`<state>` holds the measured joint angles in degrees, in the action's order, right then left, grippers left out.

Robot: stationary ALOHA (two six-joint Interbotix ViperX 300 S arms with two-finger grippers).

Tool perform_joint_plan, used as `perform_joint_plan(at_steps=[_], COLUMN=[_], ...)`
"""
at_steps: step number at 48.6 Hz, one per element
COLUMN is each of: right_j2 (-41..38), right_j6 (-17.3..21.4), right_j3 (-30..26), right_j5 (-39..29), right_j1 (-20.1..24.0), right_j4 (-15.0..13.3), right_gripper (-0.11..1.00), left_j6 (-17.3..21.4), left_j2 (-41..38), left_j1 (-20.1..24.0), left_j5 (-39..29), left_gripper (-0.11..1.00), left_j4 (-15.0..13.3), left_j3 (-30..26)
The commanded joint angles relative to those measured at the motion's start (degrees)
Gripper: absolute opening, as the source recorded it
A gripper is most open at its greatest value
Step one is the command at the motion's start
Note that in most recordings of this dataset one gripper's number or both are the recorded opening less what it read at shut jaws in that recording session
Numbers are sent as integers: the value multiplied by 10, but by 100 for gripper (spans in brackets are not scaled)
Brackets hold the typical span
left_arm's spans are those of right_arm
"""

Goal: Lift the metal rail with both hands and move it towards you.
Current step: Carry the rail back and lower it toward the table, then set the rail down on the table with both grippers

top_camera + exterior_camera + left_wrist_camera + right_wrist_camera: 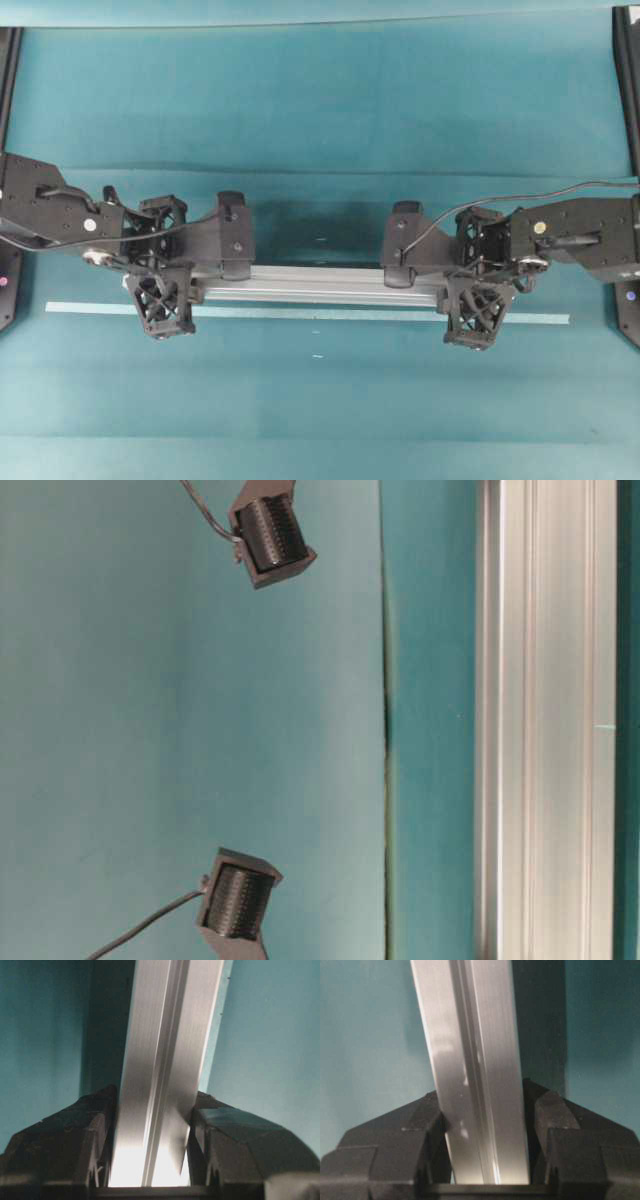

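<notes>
Silver aluminium, grooved lengthwise: the metal rail (320, 284), one item, lying across the middle of the teal tabletop (320, 100). A pale tape strip (520, 319) runs parallel just on the near side of the rail and reaches past both of its ends. Whether the rail is already clear of the cloth cannot be told from above; a dark shadow beside it in both wrist views suggests it may be slightly raised.

Left gripper (163, 258): at the rail's left end. Right gripper (478, 268): at the rail's right end. Both sit across the rail, one finger on its far side and one on its near side.

Handling note, as a judgement: the step in hand looks to be the lift and carry toward the near edge. To do it well, both arms should rise and travel together at the same pace, keeping the rail level and parallel to the tape strip. If one end leads, the bar will twist in the grip and may slip.

Fingers, left (65, 1135): closed down to the rail's width, pressed against both of its long sides, rail held between them. Fingers, right (570, 1125): likewise narrowed to the rail's width and touching it on both sides, nothing else in hand.
</notes>
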<state>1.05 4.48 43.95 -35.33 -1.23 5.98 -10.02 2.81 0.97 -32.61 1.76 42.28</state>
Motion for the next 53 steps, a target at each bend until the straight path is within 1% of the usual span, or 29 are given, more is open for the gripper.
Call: perform_joint_plan(at_steps=[1, 17, 29, 34, 47, 53], right_j2=[-4, -11, -17, -22, -24, -24], right_j6=[11, 11, 11, 11, 12, 13], right_j3=[-1, 0, 7, 7, 7, 10], right_j5=[4, 4, 19, 20, 21, 20], right_j1=[-4, -1, -1, -1, -3, -6], right_j4=[4, 4, 4, 4, 4, 4], right_gripper=[37, 37, 37, 37, 37, 37], left_j6=[-44, -46, -56, -54, -67, -66], left_j2=[4, 2, 2, -1, -11, -14], left_j1=[4, -3, -6, -5, -6, -6], left_j5=[8, 11, 11, 27, 47, 68], left_gripper=[30, 30, 30, 30, 30, 30], left_j4=[-3, -3, -3, -3, -3, -3], left_j3=[0, 3, 5, 10, 16, 17])
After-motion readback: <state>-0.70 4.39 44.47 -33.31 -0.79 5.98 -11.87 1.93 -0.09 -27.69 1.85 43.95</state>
